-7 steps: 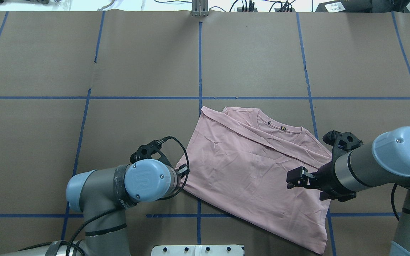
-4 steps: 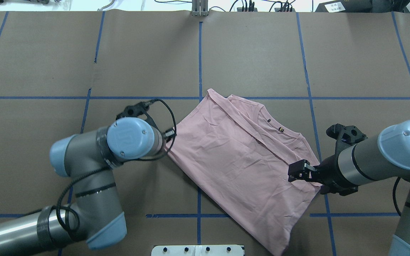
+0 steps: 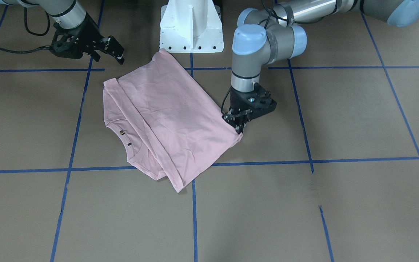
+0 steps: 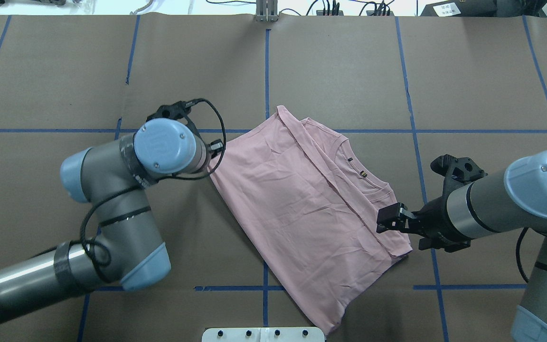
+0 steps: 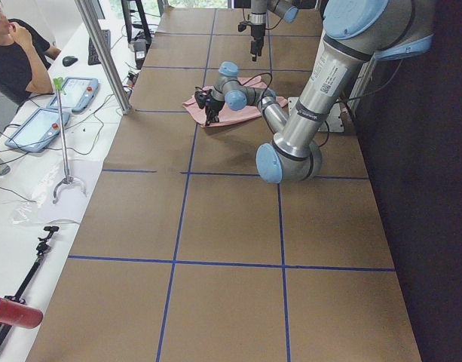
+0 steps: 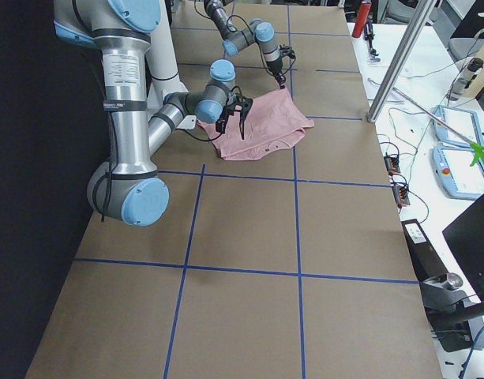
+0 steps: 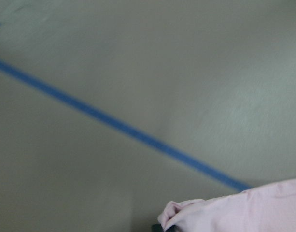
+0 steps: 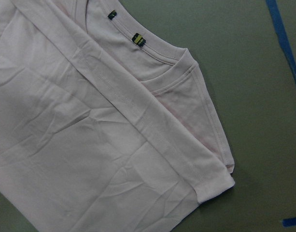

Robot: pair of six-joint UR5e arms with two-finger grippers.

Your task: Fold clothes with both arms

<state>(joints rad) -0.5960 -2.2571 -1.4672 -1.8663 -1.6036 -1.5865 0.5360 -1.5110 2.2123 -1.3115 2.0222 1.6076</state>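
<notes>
1. We found the shirt (image 4: 302,199) lying part-folded and skewed on the table (image 4: 349,71), between the grippers.
2. The left gripper (image 3: 235,123) was pinched on one corner. We judged that so thin a bite could slip, or that a pull could drag the layers apart.
3. The right gripper (image 4: 383,222) hung spread and empty near the opposite edge. A shallow grasp there might catch one layer and spoil the fold.
</notes>
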